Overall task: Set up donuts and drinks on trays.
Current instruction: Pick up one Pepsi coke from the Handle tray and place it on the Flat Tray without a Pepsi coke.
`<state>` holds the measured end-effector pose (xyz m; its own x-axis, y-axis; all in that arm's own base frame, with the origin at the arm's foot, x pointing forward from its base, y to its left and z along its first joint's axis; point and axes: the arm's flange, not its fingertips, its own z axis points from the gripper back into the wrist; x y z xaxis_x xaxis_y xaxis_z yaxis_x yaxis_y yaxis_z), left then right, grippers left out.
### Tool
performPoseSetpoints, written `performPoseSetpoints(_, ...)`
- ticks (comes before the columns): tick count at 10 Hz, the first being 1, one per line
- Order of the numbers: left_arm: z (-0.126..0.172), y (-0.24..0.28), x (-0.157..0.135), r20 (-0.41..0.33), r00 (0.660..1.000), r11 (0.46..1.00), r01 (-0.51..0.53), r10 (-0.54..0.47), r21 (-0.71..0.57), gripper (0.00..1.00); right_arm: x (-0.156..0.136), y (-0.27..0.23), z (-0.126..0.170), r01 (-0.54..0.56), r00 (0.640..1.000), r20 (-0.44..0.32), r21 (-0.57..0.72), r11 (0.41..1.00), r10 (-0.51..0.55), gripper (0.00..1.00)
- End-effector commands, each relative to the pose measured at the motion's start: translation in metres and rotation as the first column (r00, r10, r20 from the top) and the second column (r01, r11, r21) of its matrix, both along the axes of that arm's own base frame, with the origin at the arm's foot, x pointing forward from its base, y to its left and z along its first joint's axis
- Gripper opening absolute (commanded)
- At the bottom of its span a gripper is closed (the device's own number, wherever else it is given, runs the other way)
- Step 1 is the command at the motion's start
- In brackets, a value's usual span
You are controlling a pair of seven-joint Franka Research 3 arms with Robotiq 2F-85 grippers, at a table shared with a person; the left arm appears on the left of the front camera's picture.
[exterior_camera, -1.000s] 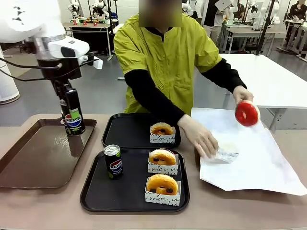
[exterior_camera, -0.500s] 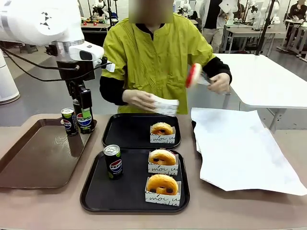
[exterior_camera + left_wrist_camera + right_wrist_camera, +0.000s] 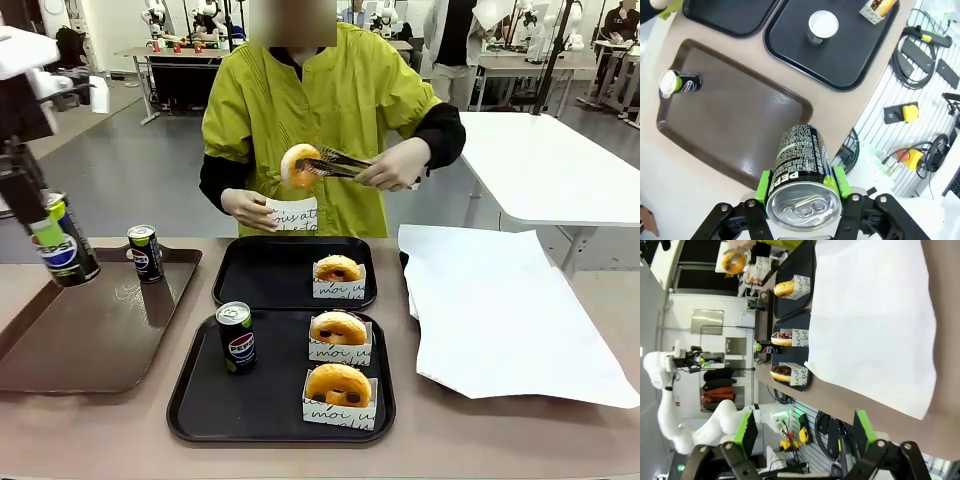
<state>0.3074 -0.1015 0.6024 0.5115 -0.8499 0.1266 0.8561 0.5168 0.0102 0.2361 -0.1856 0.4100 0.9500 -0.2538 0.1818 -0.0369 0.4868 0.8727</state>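
Observation:
My left gripper is shut on a black Pepsi can, held in the air over the left side of the brown tray. In the left wrist view the green pads clamp that can just below its silver top. Another can stands on the brown tray. The near black tray holds a can and two sleeved donuts. The far black tray holds one donut. My right gripper is open and holds nothing.
Across the table a person holds a donut in tongs above a paper sleeve in the other hand. A large white paper sheet covers the table's right side. Cables and tools lie off the table's near edge.
My left arm swung left and up with the can, away from the brown tray's far corner. The person lifted the donut and a sleeve off the white paper and brought them together.

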Motion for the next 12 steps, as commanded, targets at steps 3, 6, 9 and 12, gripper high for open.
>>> performPoseSetpoints(3, 0.0, 0.0, 0.0, 0.0, 1.0, 1.0, 0.0, 0.0, 0.0, 0.59, 0.001, 0.0, -0.001, -0.001, 1.0, 0.032, 0.016, 1.0, 0.001, 1.0)
performPoseSetpoints(6, 0.0, 0.0, 0.0, 0.0, 1.0, 1.0, 0.0, 0.0, 0.0, 0.59, 0.001, 0.0, -0.001, -0.001, 1.0, 0.032, 0.016, 1.0, 0.001, 1.0)
performPoseSetpoints(9, 0.0, 0.0, 0.0, 0.0, 1.0, 1.0, 0.0, 0.0, 0.0, 0.59, 0.001, 0.0, -0.001, -0.001, 1.0, 0.032, 0.016, 1.0, 0.001, 1.0)
performPoseSetpoints(12, -0.004, -0.001, -0.001, -0.003, 1.0, 1.0, -0.003, 0.003, -0.005, 0.59, 0.001, 0.0, -0.001, -0.001, 1.0, 0.032, 0.016, 1.0, 0.001, 1.0)
